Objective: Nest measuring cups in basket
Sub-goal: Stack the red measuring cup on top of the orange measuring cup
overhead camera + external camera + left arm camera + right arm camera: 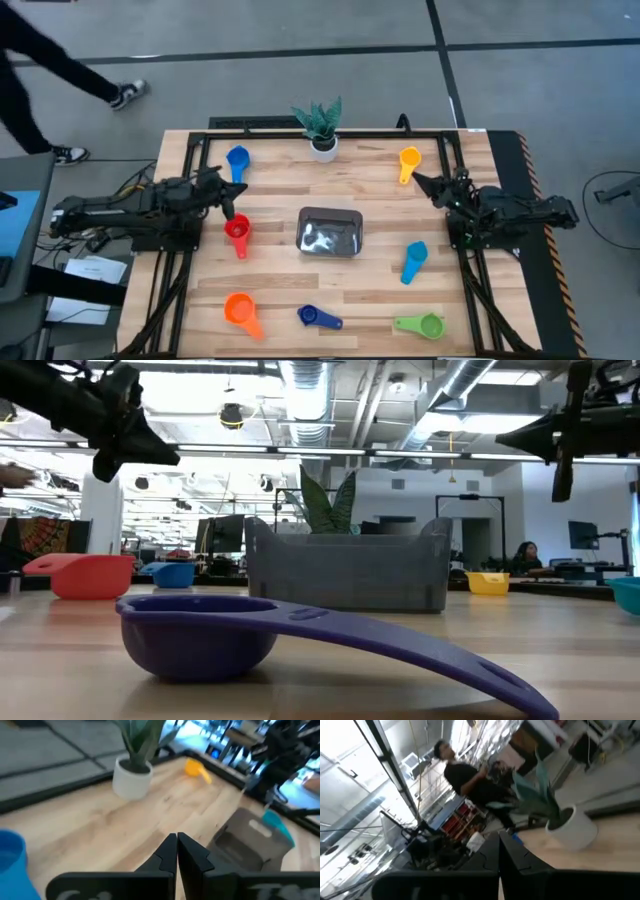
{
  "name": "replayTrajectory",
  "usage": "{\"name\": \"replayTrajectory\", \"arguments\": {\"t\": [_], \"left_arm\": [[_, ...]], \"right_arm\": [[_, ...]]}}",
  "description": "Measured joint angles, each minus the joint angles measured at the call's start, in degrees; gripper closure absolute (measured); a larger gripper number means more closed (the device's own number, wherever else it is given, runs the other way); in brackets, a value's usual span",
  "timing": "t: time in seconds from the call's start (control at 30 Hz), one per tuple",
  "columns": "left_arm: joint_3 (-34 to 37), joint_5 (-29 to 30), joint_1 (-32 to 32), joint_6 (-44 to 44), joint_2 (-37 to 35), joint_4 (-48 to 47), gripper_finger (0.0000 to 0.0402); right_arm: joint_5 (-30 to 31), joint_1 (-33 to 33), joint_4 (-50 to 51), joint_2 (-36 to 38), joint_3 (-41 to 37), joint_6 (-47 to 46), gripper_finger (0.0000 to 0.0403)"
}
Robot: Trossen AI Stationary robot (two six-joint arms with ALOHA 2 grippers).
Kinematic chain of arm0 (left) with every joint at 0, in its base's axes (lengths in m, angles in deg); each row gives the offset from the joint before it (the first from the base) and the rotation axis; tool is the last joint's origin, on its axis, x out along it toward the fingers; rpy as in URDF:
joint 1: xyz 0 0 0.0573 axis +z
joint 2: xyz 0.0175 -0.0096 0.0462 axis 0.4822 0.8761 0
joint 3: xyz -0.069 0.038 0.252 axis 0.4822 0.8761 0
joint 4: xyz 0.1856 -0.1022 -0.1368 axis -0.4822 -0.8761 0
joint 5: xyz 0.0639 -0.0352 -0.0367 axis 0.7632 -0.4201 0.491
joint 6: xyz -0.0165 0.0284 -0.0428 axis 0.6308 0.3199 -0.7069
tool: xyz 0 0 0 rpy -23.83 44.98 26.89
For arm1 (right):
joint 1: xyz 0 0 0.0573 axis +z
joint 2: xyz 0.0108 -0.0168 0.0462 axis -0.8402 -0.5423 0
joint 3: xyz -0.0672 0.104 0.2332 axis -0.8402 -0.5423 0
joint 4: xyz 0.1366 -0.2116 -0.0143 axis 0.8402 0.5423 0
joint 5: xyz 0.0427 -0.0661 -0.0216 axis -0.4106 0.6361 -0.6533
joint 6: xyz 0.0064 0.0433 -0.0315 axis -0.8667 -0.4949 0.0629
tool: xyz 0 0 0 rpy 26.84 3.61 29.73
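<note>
Several measuring cups lie apart on the wooden table, each with its bowl on the boards: blue (pixel 237 160), yellow (pixel 408 160), red (pixel 238 232), light blue (pixel 414 258), orange (pixel 240 310), dark blue (pixel 315 317) and green (pixel 425 325). The dark grey basket (pixel 328 232) stands in the middle with no cup in it. My left gripper (pixel 236 190) hovers shut above the table between the blue and red cups. My right gripper (pixel 420 181) hovers shut just near of the yellow cup. The low view shows both grippers high above the table.
A white pot with a green plant (pixel 322 130) stands at the far edge, between the blue and yellow cups. A person walks on the floor beyond the table's far left corner (pixel 40 60). Bare wood lies around the basket on every side.
</note>
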Motion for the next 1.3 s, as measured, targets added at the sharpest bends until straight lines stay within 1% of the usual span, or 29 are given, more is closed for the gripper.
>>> {"name": "replayTrajectory", "arguments": {"t": [0.07, 0.17, 0.23, 0.37, 0.5, 0.6, 0.8, 0.93, 1.1, 1.2, 1.3], "left_arm": [[-1.2, 1.0, 0.1, -3.1, 2.0, -1.7, 0.0401], [-3.6, 4.1, 0.7, -8.5, 4.3, -5.6, 0.0401], [-5.3, 3.9, 1.3, -10.8, 5.6, -8.6, 0.0401], [-8.7, -0.4, 1.8, -15.2, 9.0, -13.3, 0.0401], [-13.1, -6.6, 0.7, -23.7, 13.3, -19.3, 0.0402], [-16.5, -11.1, -3.0, -28.4, 17.4, -23.6, 0.0402], [-23.3, -12.0, -13.1, -40.7, 25.2, -31.7, 0.0402], [-26.3, -11.7, -21.5, -48.9, 30.1, -32.5, 0.0402], [-27.1, -8.2, -30.3, -60.1, 36.3, -32.8, 0.0402], [-27.1, -7.5, -33.7, -67.1, 39.6, -33.7, 0.0401], [-27.1, -8.0, -35.1, -72.6, 41.9, -37.8, 0.0396]], "right_arm": [[-1.2, 0.0, 2.8, -0.7, 1.0, -1.8, 0.0389], [-2.7, 0.0, 9.0, -2.9, 4.3, -4.8, 0.039], [-3.5, 0.0, 13.5, -5.3, 7.2, -6.5, 0.039], [-5.8, 0.0, 20.6, -12.0, 13.2, -7.7, 0.039], [-9.5, 0.0, 21.5, -19.3, 18.1, -4.3, 0.0387], [-13.4, 0.3, 21.7, -24.3, 21.0, -1.6, 0.0383], [-18.2, 2.5, 22.7, -34.1, 25.7, -4.6, 0.0394], [-18.8, 5.8, 23.0, -40.5, 27.5, -6.4, 0.0393], [-18.8, 9.1, 23.6, -46.1, 28.3, -9.9, 0.0381], [-18.3, 11.1, 23.6, -48.1, 28.3, -11.3, 0.038], [-17.5, 12.7, 23.7, -49.7, 28.4, -11.4, 0.0383]]}}
